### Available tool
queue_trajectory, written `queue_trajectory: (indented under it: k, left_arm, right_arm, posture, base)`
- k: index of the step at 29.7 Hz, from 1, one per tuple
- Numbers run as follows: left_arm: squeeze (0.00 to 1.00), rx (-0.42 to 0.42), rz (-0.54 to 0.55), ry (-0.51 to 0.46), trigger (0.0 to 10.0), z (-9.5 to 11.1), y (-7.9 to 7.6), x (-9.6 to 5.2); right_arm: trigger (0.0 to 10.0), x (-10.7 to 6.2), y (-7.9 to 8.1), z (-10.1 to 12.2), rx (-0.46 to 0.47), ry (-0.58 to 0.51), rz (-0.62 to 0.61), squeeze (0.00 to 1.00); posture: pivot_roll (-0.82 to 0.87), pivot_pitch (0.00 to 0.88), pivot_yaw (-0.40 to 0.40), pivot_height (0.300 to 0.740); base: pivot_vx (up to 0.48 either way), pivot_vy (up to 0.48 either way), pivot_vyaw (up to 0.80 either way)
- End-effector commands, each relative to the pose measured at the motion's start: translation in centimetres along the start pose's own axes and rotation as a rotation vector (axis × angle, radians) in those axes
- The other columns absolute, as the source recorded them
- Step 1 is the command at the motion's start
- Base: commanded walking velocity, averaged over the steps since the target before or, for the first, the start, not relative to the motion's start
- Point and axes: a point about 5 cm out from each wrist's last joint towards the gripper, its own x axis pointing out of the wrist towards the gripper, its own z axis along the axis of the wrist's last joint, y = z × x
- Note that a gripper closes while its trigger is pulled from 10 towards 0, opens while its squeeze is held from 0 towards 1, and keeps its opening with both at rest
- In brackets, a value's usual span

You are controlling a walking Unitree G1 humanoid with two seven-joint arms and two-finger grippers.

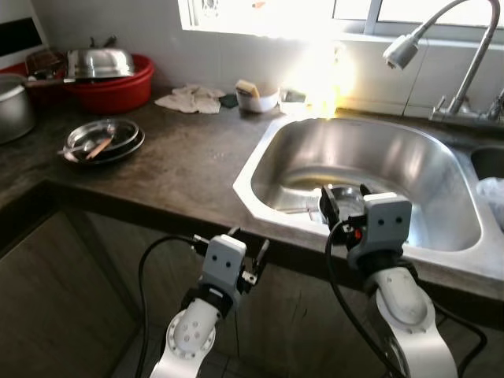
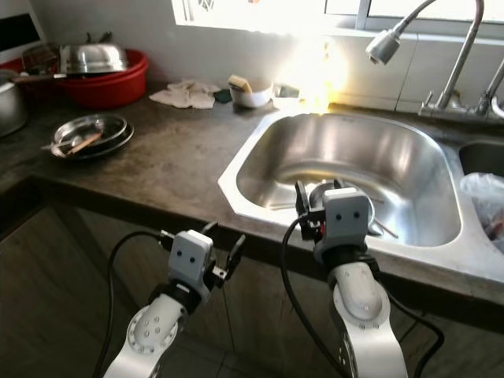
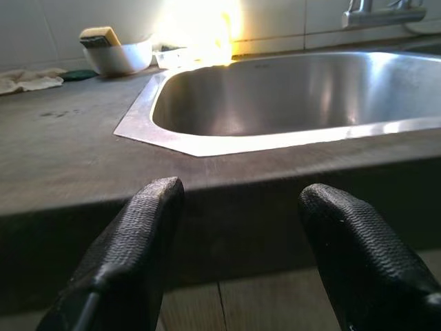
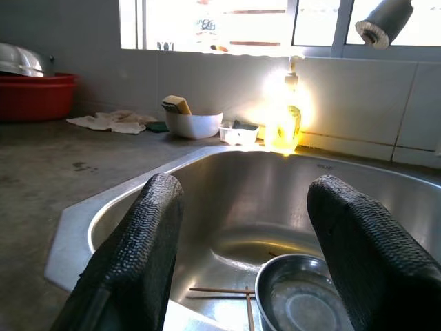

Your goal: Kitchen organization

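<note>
— So, where did we have the right gripper point(image 1: 343, 205)?

— We held it over the near rim of the steel sink point(image 1: 268, 157), its black fingers point(image 4: 131, 255) spread wide apart and pinching nothing. Just below and beyond those fingertips lay a small steel bowl point(image 4: 306, 300) on the basin floor, with a pair of chopsticks point(image 4: 220, 291) beside it.

— And the left gripper point(image 1: 250, 256)?

— We kept it lower, in front of the dark countertop point(image 1: 181, 169) edge, fingers point(image 3: 131, 248) likewise parted and empty. The sink's corner sat ahead of it and to its right.

— What else did we see past the grippers?

— Beyond the right one, a white dish holding a sponge point(image 4: 193, 123), a yellow soap bottle point(image 4: 286, 124) in the glare, and the faucet head point(image 1: 402, 51) above. Far off to the left gripper's left, we saw steel plates point(image 1: 102, 140), a crumpled cloth point(image 1: 189, 98), and a red basin point(image 1: 118, 90) carrying a steel lid point(image 1: 98, 63).
</note>
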Motion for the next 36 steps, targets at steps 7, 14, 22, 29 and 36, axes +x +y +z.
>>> queue_trajectory:
  k: [7,14,22,29,36]
  left_arm:
    - [0.0,0.014,-0.002,0.002,10.0,0.13,-0.05,-0.08]
    - [0.0,0.013,-0.001,0.004,10.0,0.13,-0.08,-0.07]
    - [0.0,0.043,0.004,0.017,10.0,0.03,-0.19,-0.1]
    - [0.0,0.02,0.0,0.008,10.0,0.22,-0.18,0.02]
    - [0.0,0.015,0.002,0.006,10.0,0.2,-0.16,-0.07]
  right_arm:
    - [10.0,0.14,0.31,-0.01,0.004,0.007,-0.007,0.0]
    - [10.0,0.23,0.39,-0.01,0.003,0.008,-0.007,0.0]
    - [10.0,0.36,0.42,-0.04,0.009,0.006,-0.008,0.0]
    - [10.0,0.49,0.5,0.13,0.012,0.0,-0.004,0.0]
    - [10.0,0.54,0.5,0.16,0.012,0.0,0.0,0.0]
  posture:
    - [0.09,0.0,-0.015,0.74]
    - [0.09,0.0,-0.015,0.74]
    - [0.1,0.0,-0.014,0.74]
    - [0.1,0.0,-0.013,0.74]
    - [0.1,0.0,-0.015,0.74]
  base:
    - [-0.31,0.0,0.0]
    - [-0.31,0.0,0.0]
    - [-0.31,0.0,0.0]
    - [-0.314,0.0,0.0]
    - [-0.323,0.0,0.0]
